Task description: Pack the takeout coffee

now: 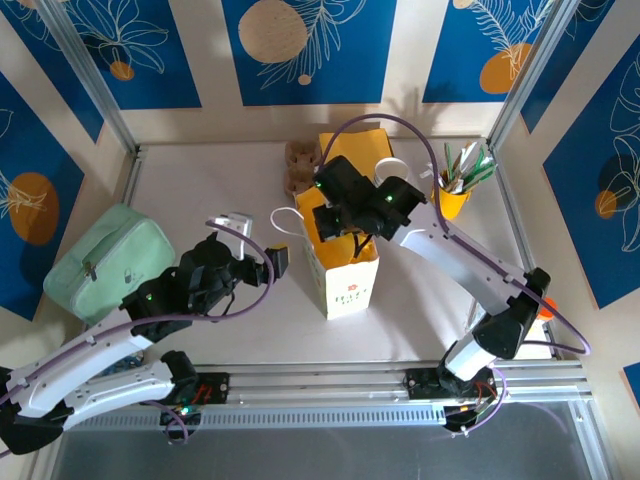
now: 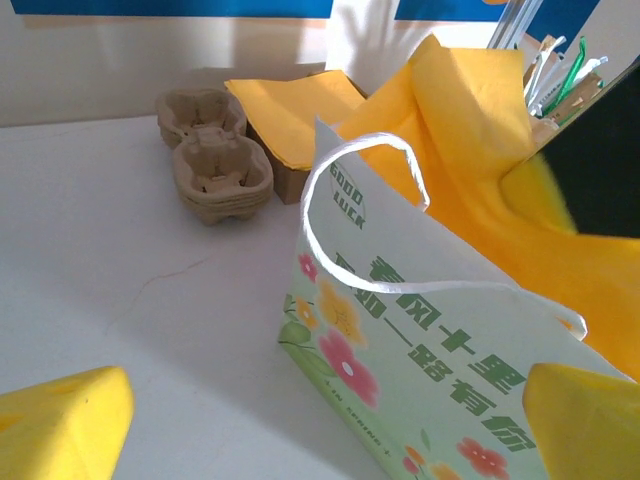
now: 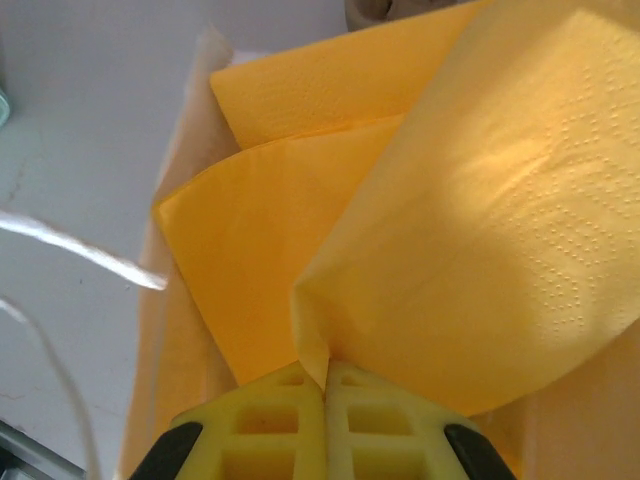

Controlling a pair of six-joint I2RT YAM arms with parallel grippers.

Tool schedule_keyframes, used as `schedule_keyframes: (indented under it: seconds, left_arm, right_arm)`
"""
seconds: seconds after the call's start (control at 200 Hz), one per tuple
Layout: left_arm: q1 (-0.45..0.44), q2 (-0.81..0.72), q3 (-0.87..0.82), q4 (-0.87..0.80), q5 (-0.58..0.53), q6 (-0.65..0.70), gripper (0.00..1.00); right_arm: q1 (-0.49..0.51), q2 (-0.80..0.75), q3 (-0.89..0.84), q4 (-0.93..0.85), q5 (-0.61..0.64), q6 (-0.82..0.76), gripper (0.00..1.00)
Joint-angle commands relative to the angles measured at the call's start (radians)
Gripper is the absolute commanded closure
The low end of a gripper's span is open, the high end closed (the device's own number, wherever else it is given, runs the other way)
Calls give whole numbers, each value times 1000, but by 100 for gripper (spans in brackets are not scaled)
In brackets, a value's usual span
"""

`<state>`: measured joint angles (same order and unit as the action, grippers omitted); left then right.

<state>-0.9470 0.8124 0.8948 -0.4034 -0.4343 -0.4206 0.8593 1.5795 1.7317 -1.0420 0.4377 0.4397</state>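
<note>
Top camera looks down, wrist cameras close, both sharing the napkin (image 2: 470,120)

White links (image 1: 455,250), black joints (image 1: 510,325), looping purple cables (image 1: 392,117); the right end effector (image 3: 325,368) has ribbed yellow fingers (image 3: 283,405).

You're looking at dimple-embossed yellow paper napkins (image 3: 480,200), a smooth matt printed paper bag (image 2: 430,360), and rough pulp cup trays (image 2: 220,175) at upper left.
</note>
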Motion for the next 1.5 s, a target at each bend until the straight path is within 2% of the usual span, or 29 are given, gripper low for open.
schedule_keyframes:
  seconds: [0.0, 0.305, 0.925, 1.391, 1.496]
  left_arm:
    - [8, -17, -9, 13, -3, -4, 0]
    - [8, -24, -16, 5, -4, -7, 1]
    - [8, -33, -30, 2, 0, -18, 1]
    - [8, -37, -45, 6, 3, -25, 1]
    - [8, -39, -43, 4, 2, -27, 1]
  right_arm:
    - [-14, 25, -23, -22, -39, 34, 100]
    - [-29, 72, -57, -33, -85, 59, 100]
    - [-48, 92, -78, -2, -94, 81, 100]
    - [-57, 120, -75, -13, -96, 90, 96]
    - [-57, 133, -36, -37, -108, 78, 89]
